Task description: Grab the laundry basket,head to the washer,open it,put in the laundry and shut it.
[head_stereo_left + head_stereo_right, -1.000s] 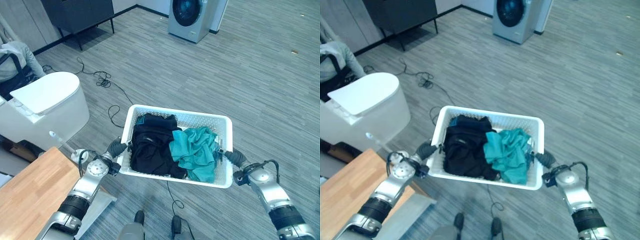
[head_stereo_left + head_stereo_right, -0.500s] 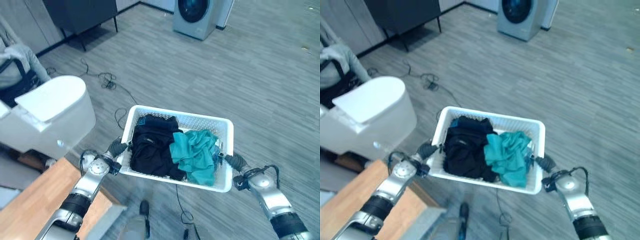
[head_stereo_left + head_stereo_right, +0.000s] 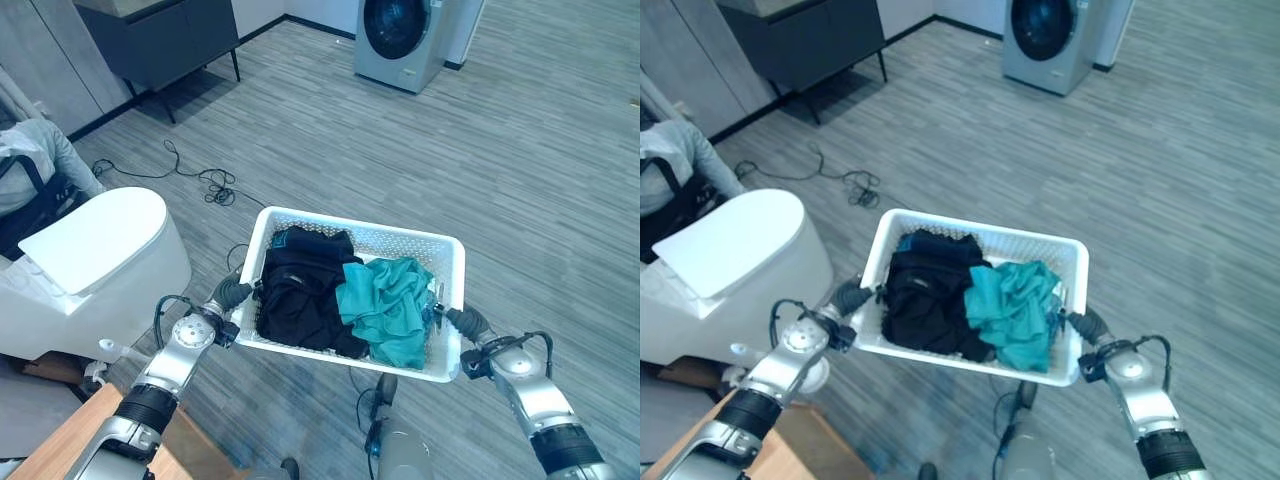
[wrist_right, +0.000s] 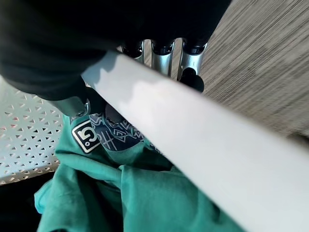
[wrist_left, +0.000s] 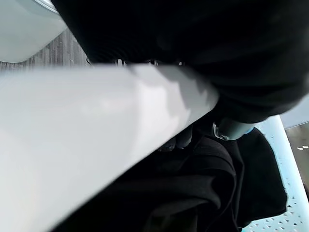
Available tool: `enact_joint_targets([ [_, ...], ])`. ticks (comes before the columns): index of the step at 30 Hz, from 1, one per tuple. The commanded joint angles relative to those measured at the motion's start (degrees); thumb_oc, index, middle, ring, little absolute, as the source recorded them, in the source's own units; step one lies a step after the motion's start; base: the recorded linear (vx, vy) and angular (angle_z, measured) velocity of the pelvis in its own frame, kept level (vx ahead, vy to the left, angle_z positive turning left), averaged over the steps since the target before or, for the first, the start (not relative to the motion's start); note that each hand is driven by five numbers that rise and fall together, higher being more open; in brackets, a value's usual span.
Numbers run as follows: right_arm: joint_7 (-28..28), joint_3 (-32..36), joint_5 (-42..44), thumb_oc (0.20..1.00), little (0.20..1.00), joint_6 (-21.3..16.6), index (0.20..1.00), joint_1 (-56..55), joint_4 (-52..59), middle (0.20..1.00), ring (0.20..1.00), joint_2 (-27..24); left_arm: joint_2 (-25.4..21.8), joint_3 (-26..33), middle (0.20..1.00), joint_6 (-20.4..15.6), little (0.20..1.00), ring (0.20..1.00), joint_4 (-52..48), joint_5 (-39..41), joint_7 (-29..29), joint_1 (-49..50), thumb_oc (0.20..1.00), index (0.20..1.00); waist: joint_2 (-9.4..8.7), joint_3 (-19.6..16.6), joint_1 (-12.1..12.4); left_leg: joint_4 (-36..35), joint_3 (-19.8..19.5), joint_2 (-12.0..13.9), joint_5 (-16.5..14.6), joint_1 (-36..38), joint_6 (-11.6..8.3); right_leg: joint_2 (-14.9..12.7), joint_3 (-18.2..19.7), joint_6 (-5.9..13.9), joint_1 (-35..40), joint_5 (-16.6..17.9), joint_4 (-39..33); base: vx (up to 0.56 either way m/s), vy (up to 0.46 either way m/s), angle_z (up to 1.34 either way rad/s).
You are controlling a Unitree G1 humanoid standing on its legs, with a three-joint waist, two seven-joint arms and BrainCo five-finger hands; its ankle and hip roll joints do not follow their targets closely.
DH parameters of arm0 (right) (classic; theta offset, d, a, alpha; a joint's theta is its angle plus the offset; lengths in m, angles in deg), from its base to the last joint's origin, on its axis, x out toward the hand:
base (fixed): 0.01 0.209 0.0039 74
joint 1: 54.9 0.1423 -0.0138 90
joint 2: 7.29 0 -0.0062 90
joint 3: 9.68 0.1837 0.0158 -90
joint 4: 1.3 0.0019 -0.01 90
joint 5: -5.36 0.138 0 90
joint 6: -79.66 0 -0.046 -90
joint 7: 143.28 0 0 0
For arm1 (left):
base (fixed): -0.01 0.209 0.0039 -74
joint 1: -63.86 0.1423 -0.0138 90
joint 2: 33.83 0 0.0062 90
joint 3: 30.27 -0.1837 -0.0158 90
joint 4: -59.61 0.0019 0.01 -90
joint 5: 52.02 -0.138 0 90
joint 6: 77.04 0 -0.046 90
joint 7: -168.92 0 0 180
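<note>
A white laundry basket (image 3: 360, 226) hangs over the grey plank floor, held between both hands. It carries a black garment (image 3: 300, 295) on its left side and a teal garment (image 3: 385, 305) on its right. My left hand (image 3: 232, 295) grips the basket's left rim (image 5: 72, 125), with the black clothing (image 5: 193, 193) just past it. My right hand (image 3: 465, 322) grips the right rim (image 4: 193, 135), its fingers (image 4: 161, 50) curled over the edge above the teal cloth (image 4: 145, 193). The washer (image 3: 400, 40) stands far ahead with its round door shut.
A white rounded unit (image 3: 90, 260) stands close on the left, with a wooden table corner (image 3: 60, 460) below it. A dark cabinet on legs (image 3: 160, 40) is at the back left. A black cable (image 3: 205, 180) lies on the floor. A person in grey (image 3: 30, 170) sits at the left edge.
The whole view has shifted forward: the washer shows larger and the wooden table has slid down to the lower left. Both hands keep the same hold on the basket.
</note>
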Motion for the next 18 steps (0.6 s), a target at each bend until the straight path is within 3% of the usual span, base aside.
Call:
enact_joint_targets([
  [1, -0.94, 8.71, 0.17, 0.200, 0.200, -3.78, 0.200, 1.92, -0.12, 0.200, 0.200, -3.92, -5.03, 5.45, 0.200, -4.04, 0.200, 0.200, -0.58, -0.72, -1.71, -2.28, 0.200, 0.200, -1.34, -4.51, -0.34, 5.89, 6.69, -0.41, -1.76, 0.71, -1.39, -0.42, -0.71, 3.87, 3.55, 0.44, -1.36, 0.53, -0.247, 0.12],
  [3, -0.94, 7.94, 0.20, 0.200, 0.200, -3.84, 0.200, 1.83, -0.56, 0.200, 0.200, -4.19, -4.06, 4.89, 0.200, -4.45, 0.200, 0.200, -0.49, -0.18, -1.85, -2.05, 0.200, 0.200, -0.64, -5.75, -1.44, 6.54, 5.14, 1.46, -1.25, 3.61, -2.20, 2.00, 1.81, 2.74, 3.57, 0.42, 1.89, 0.58, -0.282, 0.27],
  [4, -1.00, 7.55, 0.01, 0.200, 0.200, -4.00, 0.200, 2.04, -0.42, 0.200, 0.200, -4.69, -3.73, 4.57, 0.200, -4.68, 0.200, 0.200, -0.68, 0.32, -2.04, -1.92, 0.200, 0.200, -0.03, -5.84, -1.82, 8.83, 4.71, 2.97, 0.43, 3.80, -2.97, 3.49, 3.02, 1.93, 3.41, -0.47, 3.75, 0.55, -0.366, 0.17],
  [5, -1.35, 6.82, 0.17, 0.200, 0.200, -4.33, 0.200, 2.49, -0.29, 0.200, 0.200, -5.14, -3.44, 4.01, 0.200, -4.95, 0.200, 0.200, -0.35, 0.90, -2.57, -2.60, 0.200, 0.200, 0.52, -5.94, -2.53, 14.03, 4.18, 5.50, 6.45, 2.80, -3.71, 6.15, 5.39, 0.03, 3.30, -2.13, 7.26, 0.54, -0.535, -0.09],
  [6, -2.23, 6.96, 1.58, 0.200, 0.200, -4.54, 0.200, 2.22, 0.80, 0.200, 0.200, -5.51, -3.75, 3.93, 0.200, -4.23, 0.200, 0.200, -0.83, 2.29, -2.73, -2.37, 0.200, 0.200, -0.19, -5.28, -2.10, 29.17, 2.89, 8.82, 14.59, -3.80, -2.24, 8.95, 7.58, -3.68, 5.33, -5.77, 9.70, 0.53, -0.627, -0.14],
  [7, -2.85, 6.37, 2.71, 0.200, 0.200, -5.17, 0.200, 2.74, 1.14, 0.200, 0.200, -5.42, -3.87, 4.29, 0.200, -3.88, 0.200, 0.200, -0.90, 2.64, -3.06, -2.23, 0.200, 0.200, -0.56, -5.14, -1.40, 37.73, 1.19, 8.94, 18.27, -7.21, -1.66, 10.80, 8.06, -5.58, 7.12, -7.29, 9.42, 0.46, -0.578, -0.15],
  [8, -2.90, 6.20, 2.85, 0.200, 0.200, -4.92, 0.200, 3.10, 1.56, 0.200, 0.200, -5.66, -4.04, 4.72, 0.200, -3.57, 0.200, 0.200, -1.60, 2.95, -2.80, -1.61, 0.200, 0.200, -0.57, -4.93, -0.97, 42.00, 0.21, 8.97, 18.72, -10.21, -0.82, 12.31, 8.82, -7.12, 8.47, -8.66, 9.27, 0.25, -0.304, -0.16],
  [10, -3.65, 6.14, 3.13, 0.200, 0.200, -4.90, 0.200, 3.47, 1.43, 0.200, 0.200, -5.85, -4.02, 4.54, 0.200, -3.78, 0.200, 0.200, -1.66, 3.22, -3.24, -1.69, 0.200, 0.200, -1.36, -4.69, -0.62, 45.05, 0.19, 8.99, 19.92, -12.97, -0.31, 12.88, 9.48, -8.20, 9.85, -9.59, 8.98, 0.22, -0.255, -0.36],
  [11, -3.98, 6.05, 3.25, 0.200, 0.200, -5.00, 0.200, 3.97, 1.40, 0.200, 0.200, -6.10, -4.05, 4.08, 0.200, -3.60, 0.200, 0.200, -1.97, 3.77, -3.16, -2.05, 0.200, 0.200, -1.59, -3.94, 0.11, 47.21, 0.51, 9.42, 18.59, -16.50, 0.13, 13.62, 9.92, -8.97, 11.43, -10.69, 9.27, 0.32, -0.336, -0.27],
  [12, -4.44, 5.93, 3.81, 0.200, 0.200, -4.88, 0.200, 4.54, 1.11, 0.200, 0.200, -6.14, -4.05, 3.63, 0.200, -3.38, 0.200, 0.200, -2.16, 4.33, -3.17, -2.69, 0.200, 0.200, -2.27, -3.42, 0.71, 47.17, 1.15, 9.38, 17.14, -20.65, 0.41, 13.60, 9.76, -9.21, 12.77, -11.30, 8.86, 0.29, -0.243, -0.05],
  [15, -4.77, 4.97, 4.00, 0.200, 0.200, -4.68, 0.200, 5.59, 0.38, 0.200, 0.200, -6.07, -3.49, 2.56, 0.200, -3.41, 0.200, 0.200, -2.07, 4.76, -3.22, -4.42, 0.200, 0.200, -2.59, -2.95, 2.50, 35.74, 4.67, 7.39, 14.45, -26.54, 0.12, 13.86, 9.85, -8.84, 16.06, -13.56, 8.94, 0.34, -0.081, 0.06],
  [17, -4.66, 4.43, 3.92, 0.200, 0.200, -5.10, 0.200, 5.91, 0.51, 0.200, 0.200, -5.96, -3.11, 2.05, 0.200, -3.82, 0.200, 0.200, -1.72, 4.29, -3.35, -5.72, 0.200, 0.200, -1.95, -3.26, 3.66, 19.05, 5.64, 6.59, 15.03, -26.85, -0.66, 14.07, 9.71, -7.55, 18.38, -15.59, 9.24, 0.44, 0.059, -0.21],
  [18, -4.81, 3.94, 3.97, 0.200, 0.200, -5.39, 0.200, 6.52, 0.21, 0.200, 0.200, -5.75, -2.71, 1.42, 0.200, -3.88, 0.200, 0.200, -1.13, 4.19, -3.46, -6.79, 0.200, 0.200, -1.65, -3.36, 4.25, 10.13, 5.36, 5.86, 17.55, -25.62, -1.27, 14.04, 9.64, -7.20, 19.58, -16.24, 9.30, 0.43, 0.078, -0.12],
])
